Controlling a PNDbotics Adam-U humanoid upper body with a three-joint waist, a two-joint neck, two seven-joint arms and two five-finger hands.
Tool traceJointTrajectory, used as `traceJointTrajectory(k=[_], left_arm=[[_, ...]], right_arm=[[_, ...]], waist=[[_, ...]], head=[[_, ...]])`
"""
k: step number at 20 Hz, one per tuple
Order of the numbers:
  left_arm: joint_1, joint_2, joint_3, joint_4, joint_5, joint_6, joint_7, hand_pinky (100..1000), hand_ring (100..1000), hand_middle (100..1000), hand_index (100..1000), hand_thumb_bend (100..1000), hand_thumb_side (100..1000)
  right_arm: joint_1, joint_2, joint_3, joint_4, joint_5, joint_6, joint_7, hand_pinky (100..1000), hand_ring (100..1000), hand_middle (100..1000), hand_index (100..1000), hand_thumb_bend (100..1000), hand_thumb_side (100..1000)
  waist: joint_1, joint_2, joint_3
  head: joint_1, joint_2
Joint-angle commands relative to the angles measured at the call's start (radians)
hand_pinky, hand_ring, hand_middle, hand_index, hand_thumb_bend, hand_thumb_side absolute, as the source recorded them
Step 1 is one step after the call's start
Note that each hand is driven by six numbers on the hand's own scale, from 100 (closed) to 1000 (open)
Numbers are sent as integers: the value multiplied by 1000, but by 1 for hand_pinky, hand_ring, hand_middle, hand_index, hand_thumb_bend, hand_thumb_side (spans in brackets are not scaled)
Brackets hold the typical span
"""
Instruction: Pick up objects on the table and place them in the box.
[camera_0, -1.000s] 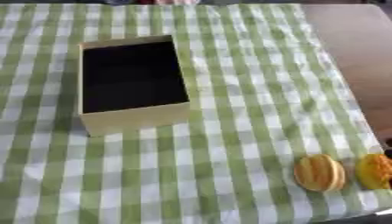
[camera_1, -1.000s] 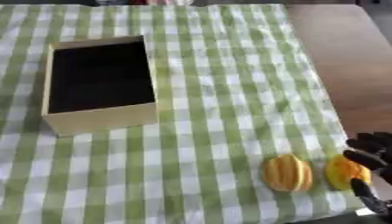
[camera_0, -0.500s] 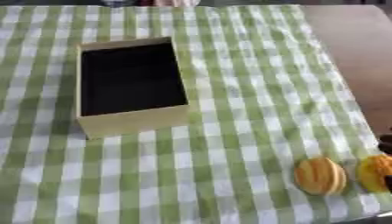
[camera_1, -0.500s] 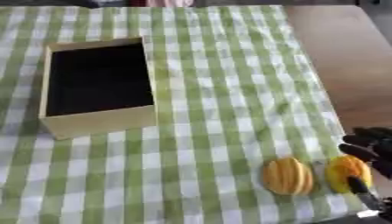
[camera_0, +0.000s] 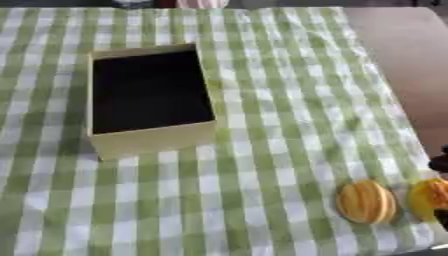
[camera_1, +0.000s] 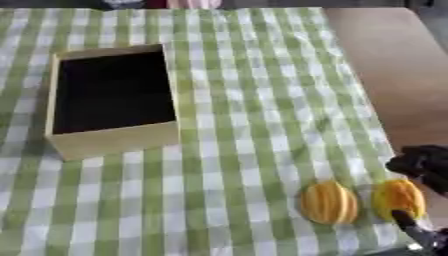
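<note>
At the lower right corner of the right eye view, we see the right robot hand bracketing an orange-yellow rounded object: dark fingers sit just above it and a thin dark digit lies just below, spread wide around the object, though we cannot tell whether any of them touch it. Just to its left lies a second rounded object, yellow-orange with faint ribs, apart from the robot hand. Both rest near the front right corner of the green-and-white checked cloth covering the surface. Well apart, toward the far left, stands the open box, pale-walled with a dark interior. Bare brown surface shows beyond the cloth's right edge.
</note>
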Motion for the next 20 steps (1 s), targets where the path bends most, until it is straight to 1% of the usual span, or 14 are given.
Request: traceJointTrajectory(k=[1,3,6,8,9,10,12,13,15,17,20], left_arm=[[-5,13,0,-18,2,2,-9,717,695,693,825,143,633],[-4,13,0,-18,1,3,-13,717,694,693,825,143,633],[-3,11,0,-18,2,5,-18,717,694,692,825,141,636],[-2,12,2,-18,2,6,-17,717,694,692,824,141,635],[-2,12,3,-18,2,6,-17,717,694,692,824,141,634],[-3,12,3,-18,2,6,-16,717,694,692,824,141,634],[-3,10,1,-18,3,7,-17,717,695,692,824,139,637],[-3,10,1,-18,4,8,-18,717,695,691,824,139,637],[-2,8,1,-18,4,8,-19,717,695,691,824,138,637],[-2,8,2,-18,4,7,-19,717,696,692,824,138,636],[-2,6,1,-18,5,9,-20,717,696,692,824,135,638]], right_arm=[[-10,-55,-43,-16,-71,-12,36,900,908,806,928,164,324],[-14,-70,-57,-16,-92,-2,56,900,909,811,931,167,332],[-11,-78,-61,-16,-107,19,101,904,918,818,936,181,352],[-6,-76,-61,-16,-105,26,140,907,921,822,939,205,367],[-5,-75,-62,-16,-102,27,156,914,927,830,944,242,385],[-4,-74,-63,-16,-97,28,171,916,929,832,946,253,389],[-3,-73,-61,-16,-92,30,192,927,938,840,952,267,380],[-2,-73,-60,-16,-90,30,201,931,941,843,955,275,351],[-3,-73,-58,-16,-87,27,215,935,942,845,957,286,339],[-4,-73,-56,-16,-83,23,226,938,944,848,959,295,291],[-6,-74,-50,-16,-73,18,237,935,942,850,959,323,286]], waist=[[-2,-20,-4],[-3,-20,-7],[-3,-20,-7],[-4,-19,-6],[-4,-19,-6],[-4,-19,-7],[-4,-19,-7],[-3,-19,-7],[-2,-19,-7],[-1,-18,-6],[1,-18,-7]], head=[[0,-8],[1,-8],[1,-10],[2,-8],[2,-6],[0,-6],[-8,-7],[-12,-7],[-18,-7],[-30,-8],[-38,-8]])
